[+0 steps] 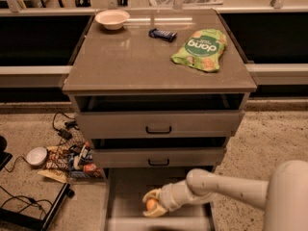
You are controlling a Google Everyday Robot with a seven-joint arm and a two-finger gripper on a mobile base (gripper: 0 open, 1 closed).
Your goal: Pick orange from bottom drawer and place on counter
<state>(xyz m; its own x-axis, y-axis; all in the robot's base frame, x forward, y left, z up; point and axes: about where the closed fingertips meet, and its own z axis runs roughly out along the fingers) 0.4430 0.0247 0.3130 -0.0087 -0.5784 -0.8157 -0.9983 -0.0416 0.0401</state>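
Observation:
The bottom drawer [126,196] is pulled open at the foot of the cabinet, showing a plain grey floor. My gripper [151,204] reaches over it from the right on a white arm, and its pale fingers are closed around the small orange [151,204] well above the drawer floor, near the front. The counter [130,57] is the glossy grey-brown top of the cabinet, above the two upper drawers.
On the counter stand a pale bowl [112,19] at the back left, a dark blue bar [162,33] and a green snack bag [201,48] at the right. Snack packets [72,159], cables and a white round object [36,156] lie on the floor left of the cabinet.

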